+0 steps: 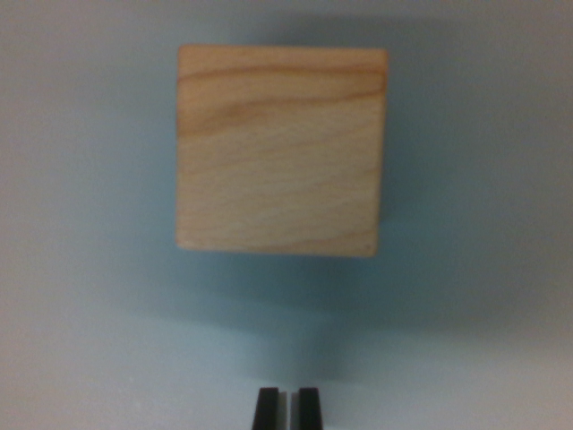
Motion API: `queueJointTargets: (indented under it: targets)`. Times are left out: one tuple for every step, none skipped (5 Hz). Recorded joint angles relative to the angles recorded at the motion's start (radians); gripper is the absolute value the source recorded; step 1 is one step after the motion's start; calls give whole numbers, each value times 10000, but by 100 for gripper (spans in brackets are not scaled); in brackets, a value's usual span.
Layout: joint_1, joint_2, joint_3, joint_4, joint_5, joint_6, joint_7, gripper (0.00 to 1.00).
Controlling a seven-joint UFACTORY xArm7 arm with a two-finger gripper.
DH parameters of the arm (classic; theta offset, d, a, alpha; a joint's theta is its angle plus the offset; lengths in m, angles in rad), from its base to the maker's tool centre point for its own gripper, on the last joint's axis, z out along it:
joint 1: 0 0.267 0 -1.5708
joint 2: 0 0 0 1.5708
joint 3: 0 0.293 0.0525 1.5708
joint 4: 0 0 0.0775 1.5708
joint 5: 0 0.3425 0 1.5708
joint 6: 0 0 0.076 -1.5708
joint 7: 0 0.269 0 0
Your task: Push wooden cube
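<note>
Wooden cube pushing calls for a blunt tool more than a grasp, and the jaws seem set for that: the gripper (286,408) shows at the bottom edge of the wrist view as two short black fingertips (266,408) standing side by side, drawn nearly together with only a thin pale slit between them and nothing held in that slit. Brought together like this they make one narrow, stiff nose, which I judge is the reason for the posture, since a spread pair could straddle a corner or let the block slip between. Outward from the tips lies a stretch of bare pale grey-blue tabletop (81,340), so the tips are apart from the target and not touching it. Beyond that gap sits the light-coloured, square-faced wooden cube (282,150) with brown grain lines running across its upper face, filling the middle and upper part of the view. Its sides run roughly parallel to the frame edges, and the tips line up close to the middle of its near edge. That alignment matters, by my reckoning: a centred contact should drive the block straight ahead, whereas an off-centre one would likely turn it. A soft dark shadow surrounds the cube on the surface. The view is somewhat blurred, so fine details on the wood are hard to read.
</note>
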State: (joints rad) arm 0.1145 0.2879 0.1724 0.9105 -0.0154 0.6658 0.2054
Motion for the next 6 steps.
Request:
queueJointTargets:
  targets:
    - [0,0,0,-1,0,-1,0,0]
    - [0,0,0,-1,0,-1,0,0]
    - [0,0,0,-1,0,-1,0,0]
    - [0,0,0,-1,0,-1,0,100]
    - [0,0,0,-1,0,-1,0,100]
    - [0,11,-1,15,-1,5,-1,100]
